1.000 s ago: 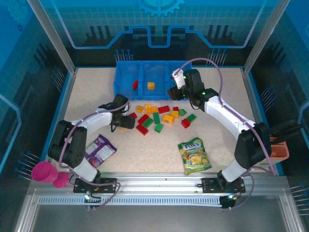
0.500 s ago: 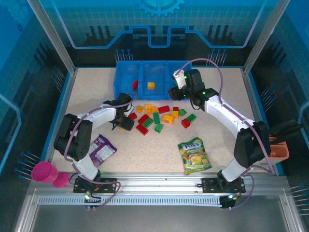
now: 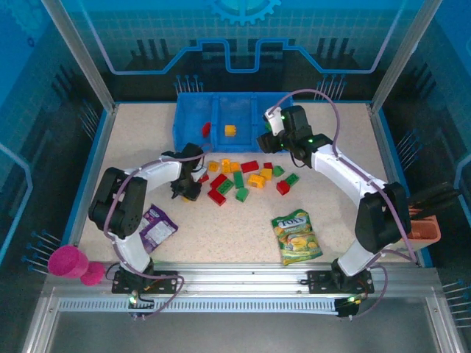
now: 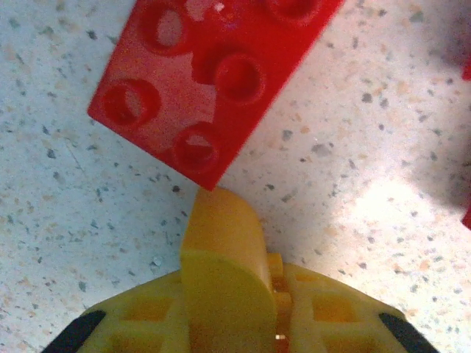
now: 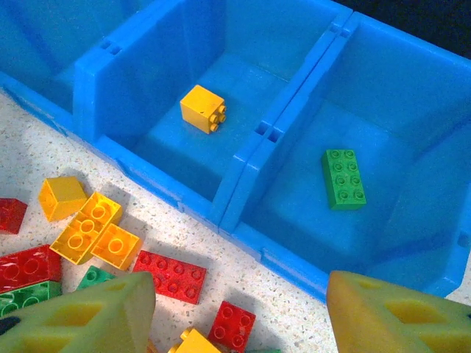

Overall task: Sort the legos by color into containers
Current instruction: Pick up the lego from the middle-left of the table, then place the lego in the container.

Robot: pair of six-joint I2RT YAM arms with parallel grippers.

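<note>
The blue three-compartment tray (image 3: 193,110) stands at the back of the table. A red lego (image 3: 206,129) lies in its left compartment, a yellow one (image 5: 202,108) in the middle and a green one (image 5: 343,178) in the right. Several red, yellow and green legos (image 3: 243,180) lie loose in front of it. My left gripper (image 3: 190,190) is low at the pile's left edge, and its fingers (image 4: 221,250) are shut on a yellow lego, tips just short of a red lego (image 4: 213,81). My right gripper (image 5: 243,316) hangs open over the tray's front wall (image 5: 280,257).
A green-yellow snack bag (image 3: 296,237) lies at the front right. A purple packet (image 3: 154,226) lies beside the left arm. A pink object (image 3: 70,261) sits at the front left corner, and a beige-and-salmon holder (image 3: 425,228) stands at the right edge.
My left gripper has shifted slightly toward the front as its arm folded in. The right arm has barely moved.
</note>
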